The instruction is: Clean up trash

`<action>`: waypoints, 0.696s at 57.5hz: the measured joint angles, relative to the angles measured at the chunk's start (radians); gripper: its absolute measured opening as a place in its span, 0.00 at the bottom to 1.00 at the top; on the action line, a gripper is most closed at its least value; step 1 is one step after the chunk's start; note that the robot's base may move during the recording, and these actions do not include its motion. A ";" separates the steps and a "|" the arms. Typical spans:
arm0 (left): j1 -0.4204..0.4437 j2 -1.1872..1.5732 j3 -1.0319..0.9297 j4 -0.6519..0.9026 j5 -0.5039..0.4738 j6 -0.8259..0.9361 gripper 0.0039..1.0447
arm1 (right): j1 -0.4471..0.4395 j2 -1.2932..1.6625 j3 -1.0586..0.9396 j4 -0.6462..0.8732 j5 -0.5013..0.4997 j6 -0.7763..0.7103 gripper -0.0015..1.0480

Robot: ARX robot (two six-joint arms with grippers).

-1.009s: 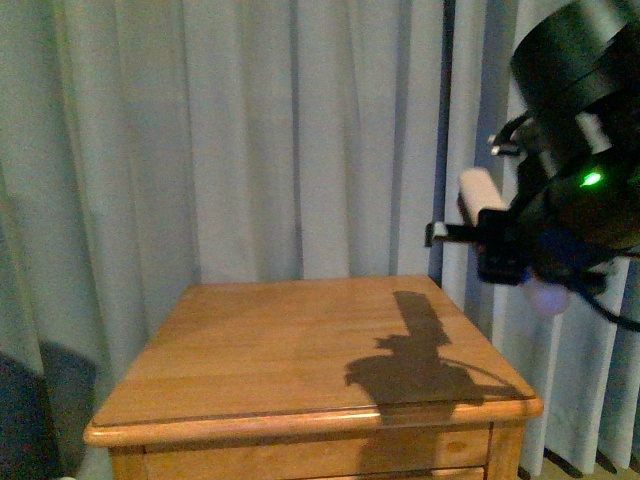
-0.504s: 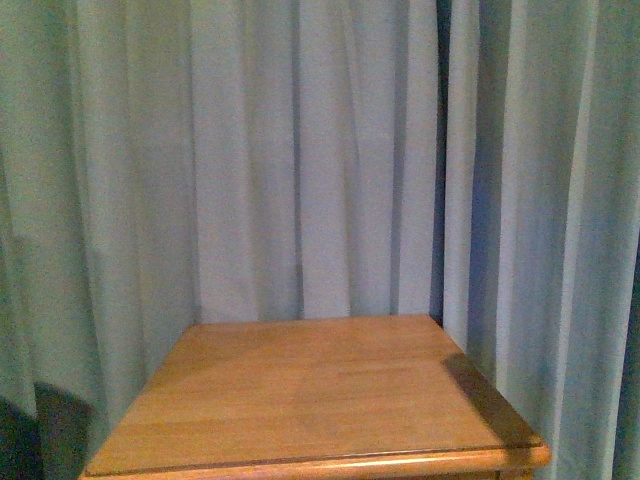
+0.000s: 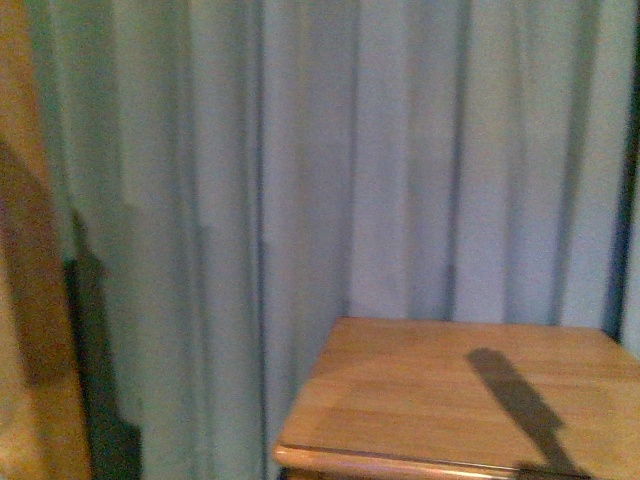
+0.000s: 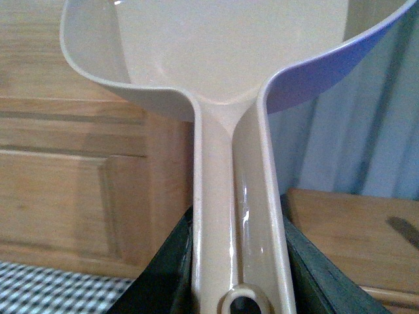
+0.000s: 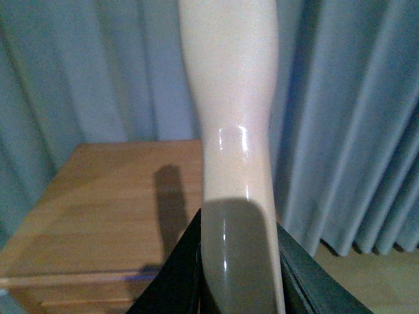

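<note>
No crumpled white paper shows in any view; the trash is out of view. My left gripper (image 4: 239, 275) is shut on the handle of a pale beige dustpan (image 4: 229, 52), whose empty scoop points away from the wrist. My right gripper (image 5: 239, 261) is shut on a pale beige brush handle (image 5: 229, 98) that stands up in front of the curtain. Neither gripper shows in the front view; only a long shadow lies on the wooden nightstand top (image 3: 420, 390).
Pale blue-grey curtains (image 3: 350, 160) hang behind the nightstand. A wooden panel (image 3: 25, 300) stands at the far left. The left wrist view shows wooden panelling (image 4: 78, 163), checked cloth (image 4: 52, 291) and the nightstand (image 4: 347, 229). It also shows in the right wrist view (image 5: 111, 196).
The front view has swung left: the nightstand now sits at the lower right and a wooden panel has come in at the left. The right arm seen a second ago is out of that view.
</note>
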 joint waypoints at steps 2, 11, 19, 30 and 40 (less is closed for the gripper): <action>0.000 -0.001 0.000 0.000 0.001 0.000 0.27 | 0.005 0.001 -0.002 -0.001 -0.010 -0.003 0.19; 0.000 -0.003 0.000 0.000 0.004 0.000 0.27 | 0.004 -0.005 -0.003 -0.001 0.001 -0.003 0.19; 0.000 -0.001 -0.001 0.000 0.006 -0.001 0.27 | 0.003 -0.005 -0.005 -0.001 0.005 -0.003 0.19; 0.000 -0.003 -0.001 0.000 0.005 -0.001 0.27 | 0.003 -0.006 -0.005 -0.001 0.004 -0.003 0.19; 0.000 -0.003 -0.001 0.000 0.004 -0.001 0.27 | 0.003 -0.006 -0.005 -0.001 0.006 -0.003 0.19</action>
